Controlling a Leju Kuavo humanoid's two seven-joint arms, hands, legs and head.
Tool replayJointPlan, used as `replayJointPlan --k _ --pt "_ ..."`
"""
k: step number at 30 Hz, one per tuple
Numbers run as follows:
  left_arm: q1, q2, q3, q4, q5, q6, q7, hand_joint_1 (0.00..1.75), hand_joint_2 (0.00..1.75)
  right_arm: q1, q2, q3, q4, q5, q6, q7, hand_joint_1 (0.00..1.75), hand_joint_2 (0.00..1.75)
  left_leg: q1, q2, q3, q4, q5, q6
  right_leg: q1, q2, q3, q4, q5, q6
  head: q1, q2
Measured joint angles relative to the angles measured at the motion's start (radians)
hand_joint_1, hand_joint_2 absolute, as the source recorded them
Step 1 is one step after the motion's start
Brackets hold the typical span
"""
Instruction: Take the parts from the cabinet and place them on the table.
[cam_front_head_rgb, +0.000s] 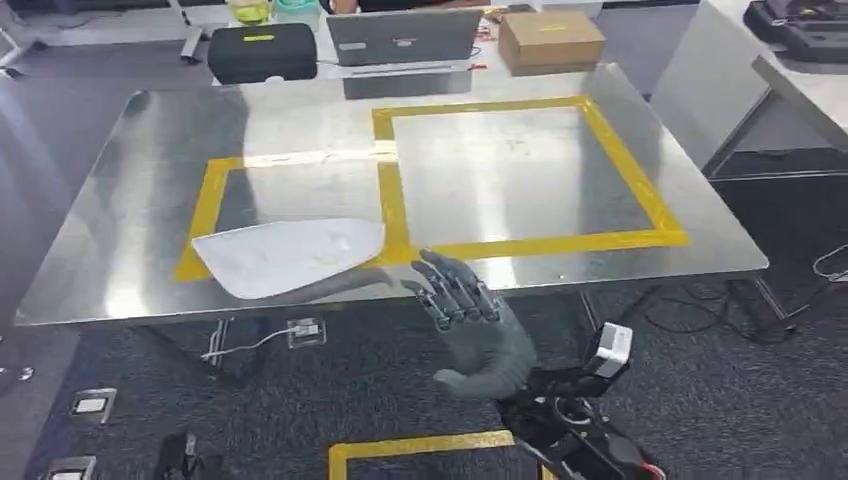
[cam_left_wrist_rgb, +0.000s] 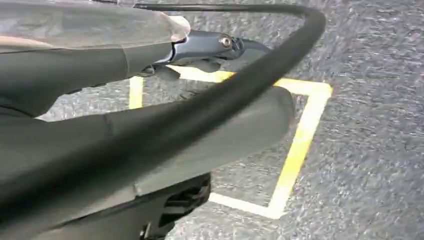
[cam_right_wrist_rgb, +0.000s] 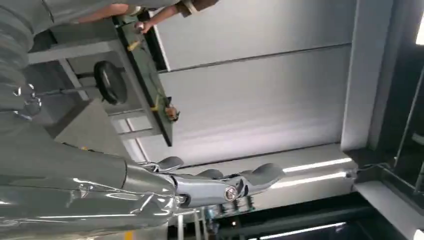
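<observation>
A flat white part (cam_front_head_rgb: 290, 255) lies on the metal table (cam_front_head_rgb: 130, 200), across the front of the left yellow-taped square, reaching the table's front edge. My right hand (cam_front_head_rgb: 468, 318) hovers just right of the part, below the table's front edge, with its fingers spread and nothing in it. The right wrist view shows the same right hand (cam_right_wrist_rgb: 220, 185) stretched out, holding nothing, against the ceiling. My left hand (cam_left_wrist_rgb: 200, 120) hangs low over the carpet with its fingers extended and nothing held; a black cable (cam_left_wrist_rgb: 280, 65) crosses in front of it.
A second, larger taped square (cam_front_head_rgb: 520, 170) lies on the table's right half. Beyond the table's far edge are a black case (cam_front_head_rgb: 262, 50), a laptop (cam_front_head_rgb: 405, 35) and a cardboard box (cam_front_head_rgb: 550, 40). Another table (cam_front_head_rgb: 800, 90) stands at right. Yellow tape (cam_front_head_rgb: 420, 445) marks the carpet below.
</observation>
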Motion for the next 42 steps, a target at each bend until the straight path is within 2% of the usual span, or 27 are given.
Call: replayJointPlan --k 2,3,4,5,7,8,9,11,13,14,17,18,19,20,21,22,24,27,28,30,32,34,35,37,38,39,42 --pt "0.000 0.000 0.000 0.000 -0.002 0.000 0.000 0.00 0.00 0.002 0.000 0.000 0.000 0.000 0.000 0.001 0.00 1.75 0.011 0.000 -0.047 0.157 -0.087 -0.013 0.000 -0.001 -0.028 0.002 0.018 0.003 -0.008 0.000" --pt "0.001 0.000 0.000 0.000 -0.004 0.000 0.000 0.00 0.00 0.002 0.000 0.000 0.000 0.000 0.000 0.001 0.00 1.75 0.016 0.000 -0.054 0.207 -0.088 -0.020 -0.002 -0.002 -0.043 0.006 0.027 0.006 -0.010 0.000" --pt "0.001 0.001 0.000 0.000 -0.004 0.000 0.000 0.00 0.00 0.003 0.000 0.000 0.000 0.000 0.000 0.001 0.00 1.75 0.021 0.000 -0.043 0.212 -0.057 -0.026 -0.005 -0.002 -0.058 0.011 0.035 0.010 -0.015 0.000" --pt "0.000 0.002 0.000 0.000 -0.005 0.001 0.000 0.00 0.00 0.004 0.000 0.000 0.000 0.000 0.000 0.002 0.00 1.75 0.026 0.001 -0.014 0.180 -0.015 -0.032 -0.009 -0.002 -0.074 0.019 0.041 0.017 -0.018 0.000" --pt "-0.003 0.003 0.000 0.000 -0.007 0.001 0.000 0.00 0.00 0.003 0.000 -0.001 0.000 0.000 0.000 0.003 0.00 1.75 0.037 0.001 0.101 0.015 0.046 -0.046 -0.020 -0.002 -0.107 0.043 0.049 0.029 -0.023 0.000" --pt "-0.007 0.000 0.000 -0.001 -0.007 0.001 0.000 0.00 0.00 0.003 0.000 -0.002 0.000 0.000 0.000 0.003 0.00 1.75 0.042 -0.002 0.159 -0.075 0.017 -0.055 -0.017 -0.002 -0.121 0.056 0.050 0.038 -0.032 0.000" --pt "-0.009 0.002 0.000 -0.001 -0.007 0.001 0.001 0.00 0.00 0.002 0.000 -0.003 -0.002 0.000 0.000 0.003 0.00 1.75 0.030 -0.014 0.177 -0.118 0.001 -0.039 -0.017 -0.002 -0.130 0.066 0.053 0.046 -0.043 0.000" --pt "-0.008 0.002 0.000 -0.001 -0.008 0.001 0.002 0.00 0.00 0.003 0.000 -0.004 -0.002 0.002 0.000 0.003 0.00 1.75 0.029 -0.011 0.163 -0.101 0.004 -0.025 -0.015 0.000 -0.130 0.066 0.067 0.059 -0.030 0.000" --pt "-0.007 0.001 0.000 -0.001 -0.007 0.001 0.005 0.00 0.00 0.005 -0.001 -0.005 -0.002 0.002 -0.001 0.005 0.00 1.75 0.031 -0.006 0.149 -0.099 0.017 0.002 -0.022 0.000 -0.137 0.070 0.066 0.074 -0.021 0.000" --pt "-0.008 0.001 0.000 -0.002 -0.007 0.001 0.005 0.00 0.00 0.005 -0.001 -0.007 -0.002 0.003 -0.001 0.005 0.00 1.75 0.027 -0.003 0.141 -0.099 0.024 0.014 -0.021 -0.001 -0.149 0.102 0.018 0.074 -0.016 0.000" --pt "-0.007 0.002 0.000 -0.001 -0.007 0.001 0.005 0.00 0.00 0.005 -0.002 -0.008 -0.002 0.003 -0.001 0.006 0.00 1.75 0.016 0.000 0.111 -0.098 0.048 0.038 -0.017 0.000 -0.216 0.332 -0.149 0.073 0.012 0.000" --pt "-0.007 0.002 0.000 -0.001 -0.007 0.001 0.005 0.00 0.00 0.006 -0.003 -0.008 -0.002 0.003 -0.001 0.006 0.00 1.75 0.010 0.000 0.099 -0.097 0.057 0.040 -0.017 0.000 -0.222 0.393 -0.166 0.071 0.019 0.000" --pt "-0.006 0.001 0.000 -0.001 -0.007 0.001 0.005 0.00 0.00 0.006 -0.003 -0.008 -0.002 0.003 -0.001 0.006 0.00 1.75 0.004 0.000 0.087 -0.096 0.065 0.042 -0.014 0.000 -0.209 0.408 -0.149 0.067 0.022 0.000" --pt "-0.006 0.001 0.000 -0.001 -0.007 0.001 0.005 0.00 0.00 0.006 -0.003 -0.008 -0.002 0.003 -0.001 0.006 0.00 1.75 0.000 0.000 0.077 -0.096 0.072 0.042 -0.009 0.000 -0.179 0.381 -0.116 0.059 0.024 0.000" --pt "-0.007 0.002 0.000 -0.002 -0.007 0.001 0.005 0.00 0.00 0.006 -0.004 -0.008 -0.002 0.003 -0.003 0.006 0.00 0.00 -0.004 0.000 0.068 -0.096 0.080 0.043 -0.002 0.000 -0.129 0.314 -0.077 0.048 0.026 0.000" --pt "-0.007 0.001 0.000 -0.002 -0.007 0.001 0.005 0.00 0.00 0.005 -0.004 -0.008 -0.002 0.003 -0.005 0.006 0.00 0.00 -0.007 0.006 0.062 -0.096 0.084 0.044 0.006 -0.006 -0.069 0.225 -0.048 0.034 0.031 0.000" --pt "-0.003 -0.004 0.000 -0.002 -0.007 0.000 0.004 0.00 0.00 0.001 -0.004 -0.008 -0.003 0.002 -0.005 0.011 0.00 0.00 -0.016 0.012 0.059 -0.094 0.092 0.040 0.023 -0.058 0.034 0.055 -0.068 0.006 0.036 0.000" --pt "-0.002 -0.003 0.000 -0.002 -0.008 0.000 0.003 0.00 0.00 -0.002 -0.004 -0.010 -0.003 -0.008 -0.005 0.012 0.00 0.00 -0.007 0.040 0.058 -0.097 0.108 0.021 0.029 -0.037 0.032 0.028 -0.069 0.004 0.040 0.000" --pt "-0.002 -0.002 0.000 -0.002 -0.008 0.001 0.003 0.00 0.00 0.000 -0.004 -0.010 -0.003 -0.010 -0.005 0.013 0.00 0.00 -0.011 0.040 0.056 -0.095 0.106 0.014 0.016 -0.028 0.031 0.016 -0.054 -0.002 0.041 0.000" --pt "-0.003 -0.003 0.000 -0.002 -0.010 0.001 0.003 0.00 0.00 -0.003 -0.004 -0.010 -0.003 -0.014 -0.004 0.014 0.00 0.00 -0.005 0.008 0.026 -0.022 0.032 -0.001 0.011 -0.015 0.026 0.011 -0.035 -0.010 0.032 0.000" --pt "-0.003 -0.003 0.000 -0.002 -0.010 0.000 0.003 0.00 0.00 0.001 -0.004 -0.010 -0.003 -0.018 -0.004 0.019 0.00 0.00 0.002 0.003 -0.040 0.147 -0.067 -0.008 0.011 0.002 0.005 0.013 -0.018 -0.012 0.016 0.000" --pt "-0.003 -0.003 0.000 -0.002 -0.010 0.000 0.003 0.00 0.00 0.005 -0.005 -0.010 -0.003 -0.022 -0.005 0.022 0.00 0.00 0.009 0.003 -0.064 0.229 -0.081 -0.016 0.008 0.019 -0.015 0.020 -0.007 -0.007 0.009 0.000" --pt "-0.002 -0.002 0.000 -0.002 -0.010 0.000 0.003 0.00 0.00 0.007 -0.005 -0.010 -0.003 -0.024 -0.005 0.024 0.00 0.00 0.014 0.002 -0.042 0.199 -0.053 -0.020 0.006 0.029 -0.023 0.025 -0.005 -0.004 0.005 0.000" --pt "-0.002 0.002 0.000 -0.002 -0.009 -0.001 0.003 0.00 0.00 0.009 -0.005 -0.010 -0.003 -0.025 -0.005 0.025 0.00 0.00 0.026 -0.008 0.059 0.028 0.030 -0.029 0.000 0.050 -0.036 0.041 -0.004 0.003 -0.002 0.000" --pt "-0.002 0.003 0.000 -0.002 -0.009 -0.001 0.003 0.00 0.00 0.009 -0.005 -0.010 -0.003 -0.025 -0.005 0.025 0.00 0.00 0.034 -0.038 0.104 -0.053 0.049 -0.033 -0.002 0.056 -0.044 0.052 -0.007 0.009 -0.007 0.000" --pt "-0.002 0.003 0.000 -0.002 -0.009 -0.001 0.003 0.00 0.00 0.008 -0.005 -0.010 -0.003 -0.025 -0.005 0.025 0.00 0.00 0.035 -0.072 0.123 -0.077 0.036 -0.031 0.001 0.064 -0.063 0.065 -0.010 0.017 -0.016 0.000" --pt "-0.001 0.003 0.000 -0.002 -0.008 -0.002 0.003 0.00 0.00 0.010 -0.005 -0.010 -0.005 -0.026 -0.006 0.026 0.00 0.00 0.030 -0.053 0.109 -0.073 0.033 -0.011 0.001 0.091 -0.071 0.070 0.000 0.036 -0.009 0.000"
